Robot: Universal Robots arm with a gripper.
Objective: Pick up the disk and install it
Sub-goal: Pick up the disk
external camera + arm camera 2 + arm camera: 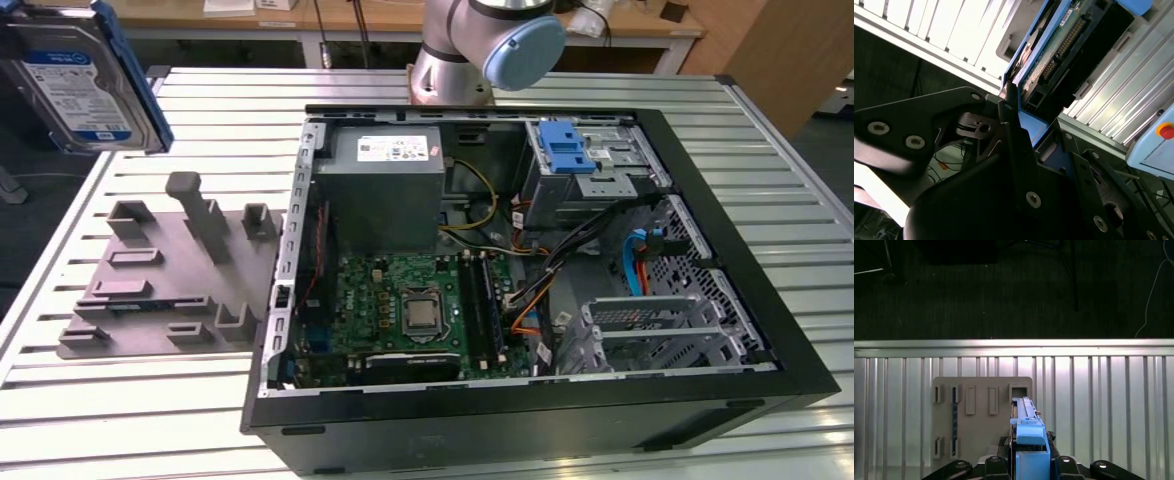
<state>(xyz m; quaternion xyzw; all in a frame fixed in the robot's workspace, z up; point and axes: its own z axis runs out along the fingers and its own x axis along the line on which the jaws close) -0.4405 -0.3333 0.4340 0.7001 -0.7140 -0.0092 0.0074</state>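
Observation:
The disk (74, 85), silver-grey with a white-and-blue label and blue side rails, hangs high in the air at the exterior view's left, above the table's far corner. In the second wrist view my gripper (1019, 107) is shut on the disk (1054, 55), whose connector edge and green board face the camera. The first wrist view looks along the disk (1029, 432) edge-on, its blue rail upward, with the gripper (1029, 462) clamped on it above the grey holder plate (979, 415).
The grey holder plate (160, 270) with upright posts lies on the slatted metal table (120, 400). An open computer case (534, 280) stands beside it, with a drive cage and blue latch (574, 150) at its far corner. The arm's base (467, 50) rises behind the case.

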